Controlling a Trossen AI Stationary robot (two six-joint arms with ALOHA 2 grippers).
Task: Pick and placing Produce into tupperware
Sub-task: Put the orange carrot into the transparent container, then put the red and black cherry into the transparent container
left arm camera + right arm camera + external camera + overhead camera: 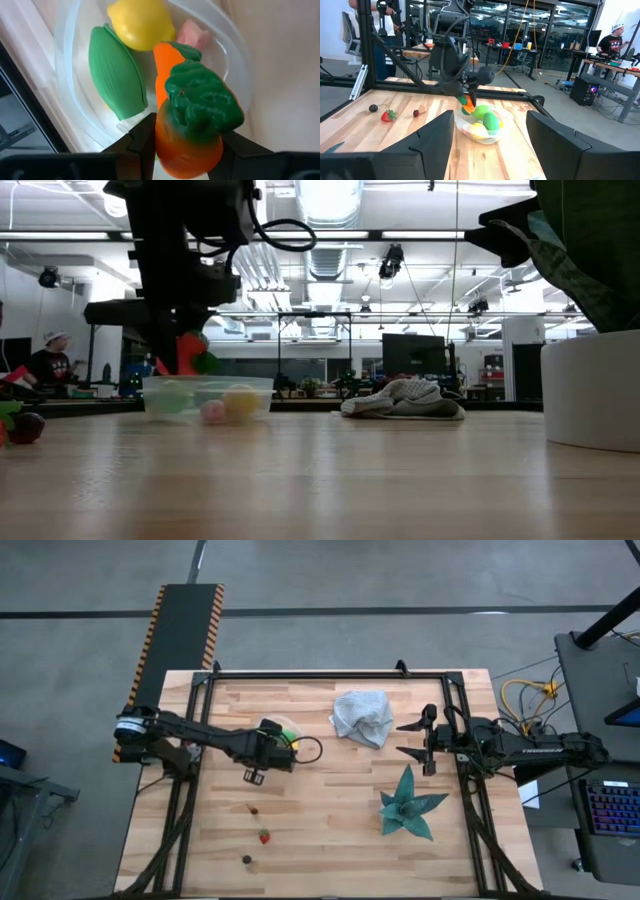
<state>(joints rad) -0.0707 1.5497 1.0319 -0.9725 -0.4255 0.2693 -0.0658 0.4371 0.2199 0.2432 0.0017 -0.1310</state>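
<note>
My left gripper hangs over the tupperware, a clear rounded container with a whitish rim, and is shut on an orange toy carrot with a green leafy top. In the tupperware lie a green ribbed piece, a yellow lemon and a pink piece. Three small pieces rest on the table toward the near edge: a dark one, a red strawberry and a dark brown one. My right gripper waits open at the table's right side. My left gripper pinches the carrot's thick end, just under its green top, between its two fingers. The fingers come from above, pointing down. The carrot is lifted clear, its green top pointing down into the tupperware's opening.
A crumpled grey-blue cloth lies right of the tupperware, toward the far edge. A teal spiky star-shaped leafy piece sits near the right arm. Bare wood shows in the middle of the table. People and desks show in the room beyond.
</note>
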